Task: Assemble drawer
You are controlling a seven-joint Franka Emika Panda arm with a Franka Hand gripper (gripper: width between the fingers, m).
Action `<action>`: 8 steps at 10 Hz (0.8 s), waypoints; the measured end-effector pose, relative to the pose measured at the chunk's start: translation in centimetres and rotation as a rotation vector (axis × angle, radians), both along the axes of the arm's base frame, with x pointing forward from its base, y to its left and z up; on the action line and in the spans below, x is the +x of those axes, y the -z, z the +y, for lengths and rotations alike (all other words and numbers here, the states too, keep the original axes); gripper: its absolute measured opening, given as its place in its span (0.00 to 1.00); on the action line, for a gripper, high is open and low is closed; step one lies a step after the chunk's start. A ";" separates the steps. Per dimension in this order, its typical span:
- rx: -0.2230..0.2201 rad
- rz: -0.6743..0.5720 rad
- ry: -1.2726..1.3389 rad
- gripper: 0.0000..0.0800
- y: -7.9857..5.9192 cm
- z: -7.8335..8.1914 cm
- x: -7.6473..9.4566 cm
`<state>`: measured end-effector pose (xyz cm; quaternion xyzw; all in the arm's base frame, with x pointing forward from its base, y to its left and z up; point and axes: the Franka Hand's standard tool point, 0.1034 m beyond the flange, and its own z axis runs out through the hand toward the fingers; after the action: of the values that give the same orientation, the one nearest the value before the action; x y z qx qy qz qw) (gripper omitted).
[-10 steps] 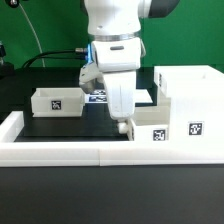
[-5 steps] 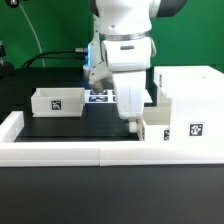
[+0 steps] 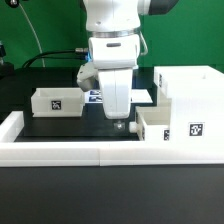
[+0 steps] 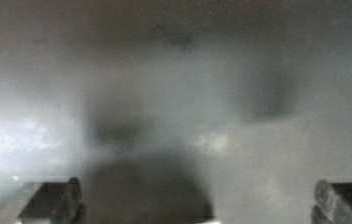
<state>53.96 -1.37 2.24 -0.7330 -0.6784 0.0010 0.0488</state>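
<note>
The white cabinet shell (image 3: 188,92) stands at the exterior view's right. A small tagged tray (image 3: 162,126) sits part-way into its lower front, sticking out toward the left. A second tagged tray (image 3: 57,101) rests on the black table at the left. My gripper (image 3: 122,124) points down just left of the part-inserted tray, close to its end wall. In the wrist view the gripper (image 4: 199,202) is open and empty, with its fingers (image 4: 48,202) wide apart. The rest of that view is a grey blur.
The marker board (image 3: 98,96) lies on the table behind the arm. A long low white border wall (image 3: 70,152) runs along the front and up the left side (image 3: 10,124). A cable lies at the back left.
The gripper swung right against the part-inserted tray's end, then came back left. The tray's left end now sits slightly further right than a second ago.
</note>
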 end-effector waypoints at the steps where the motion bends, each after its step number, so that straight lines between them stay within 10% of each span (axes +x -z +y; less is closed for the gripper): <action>1: 0.000 -0.004 0.005 0.81 -0.1 0.5 0.4; 8: -0.016 0.011 0.120 0.81 0.0 4.3 0.1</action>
<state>54.05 2.96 2.26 -0.7727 -0.6330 0.0076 0.0467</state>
